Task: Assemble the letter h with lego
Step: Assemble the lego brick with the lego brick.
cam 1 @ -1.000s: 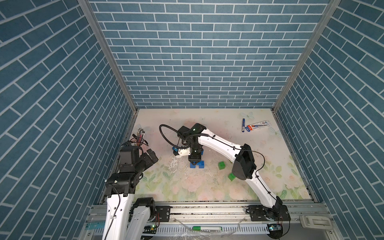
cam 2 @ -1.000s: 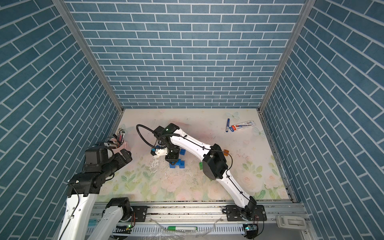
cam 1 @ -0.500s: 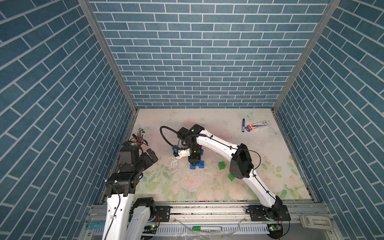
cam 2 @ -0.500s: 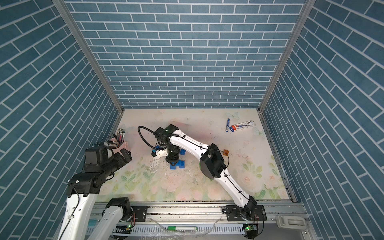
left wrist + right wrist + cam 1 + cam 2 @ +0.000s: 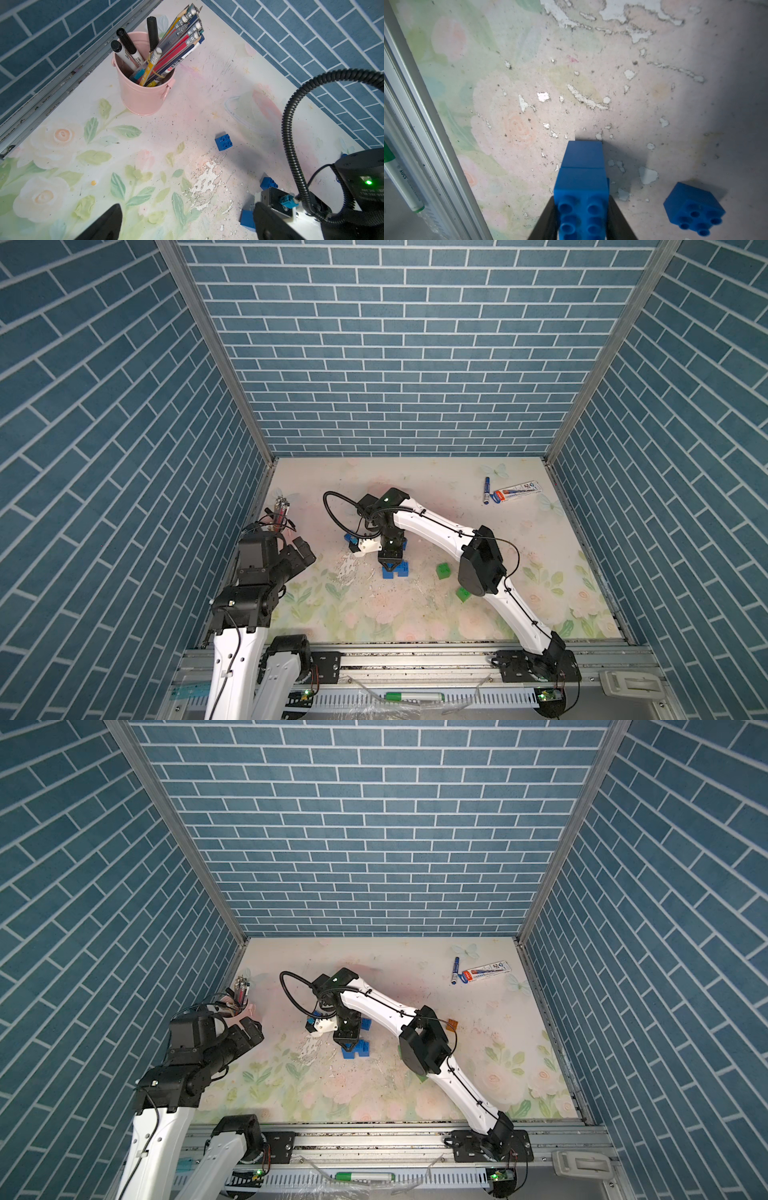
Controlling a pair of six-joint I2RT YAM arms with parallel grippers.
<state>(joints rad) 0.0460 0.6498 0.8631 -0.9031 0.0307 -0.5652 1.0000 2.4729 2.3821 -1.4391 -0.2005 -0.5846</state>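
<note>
blue stack [image 5: 582, 182] cropped at edge, orange brick [image 5: 452, 1025] partly hidden

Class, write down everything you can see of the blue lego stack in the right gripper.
The blue lego stack is two smooth plastic bricks pressed together, one seam between them. Hollow round studs on the upper brick face the wrist camera. The right gripper is shut on that upper brick, dark fingers against opposite sides. The stack stands upright; whether its lower end touches the worn floral table is unclear. A loose blue brick lies apart beside it.
</note>
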